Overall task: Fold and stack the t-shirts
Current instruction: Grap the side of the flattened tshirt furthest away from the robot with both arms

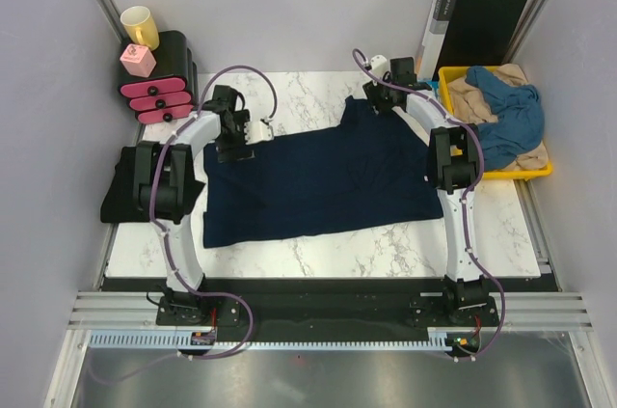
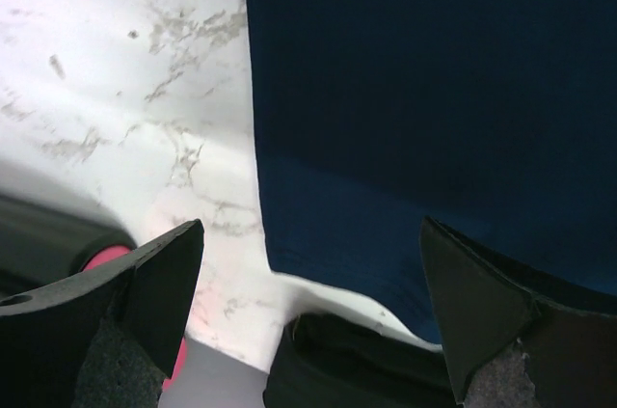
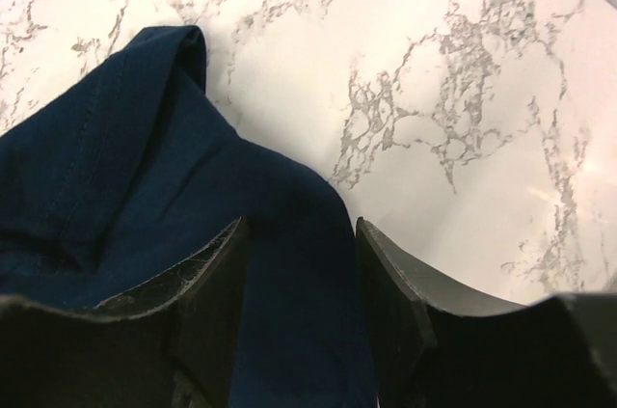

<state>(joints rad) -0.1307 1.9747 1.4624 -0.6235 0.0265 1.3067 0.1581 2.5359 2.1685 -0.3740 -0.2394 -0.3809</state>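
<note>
Surroundings: pale grey walls on three sides of a white marble-patterned table (image 1: 318, 252).
Left rim: black t-shirt (image 1: 118, 194) lies bunched at the table's edge, partly behind the left arm, so its outline is hard to make out.
Back left: black drawer unit (image 1: 175, 63) with pink fronts carries a yellow mug (image 1: 140, 25) and a pink cube (image 1: 138, 61).
Left arm: left gripper (image 1: 234, 138) is spread wide and holds nothing. It hangs over the far left corner of the dark shirt, and its wrist view shows the cloth's edge and bare marble between the fingers.
Left wrist view, bottom: a dark shape is cut off by the frame and cannot be identified.
Centre: navy t-shirt (image 1: 318, 181) is spread flat over the middle of the table. Its sleeves cannot be told apart.
Right arm: right gripper (image 1: 379, 99) is at the shirt's far right corner, jaws a moderate gap apart. Navy cloth shows in the gap and a raised fold lies just beside it.
Back right: black folder (image 1: 482, 27) with an orange edge leans on the wall. The print on its pale side label is too small to read.
Right: yellow tray (image 1: 525, 174) holds a beige t-shirt (image 1: 477, 90) and a medium-blue t-shirt (image 1: 511, 114) crumpled together, hiding its floor. The right arm covers part of its left wall.
</note>
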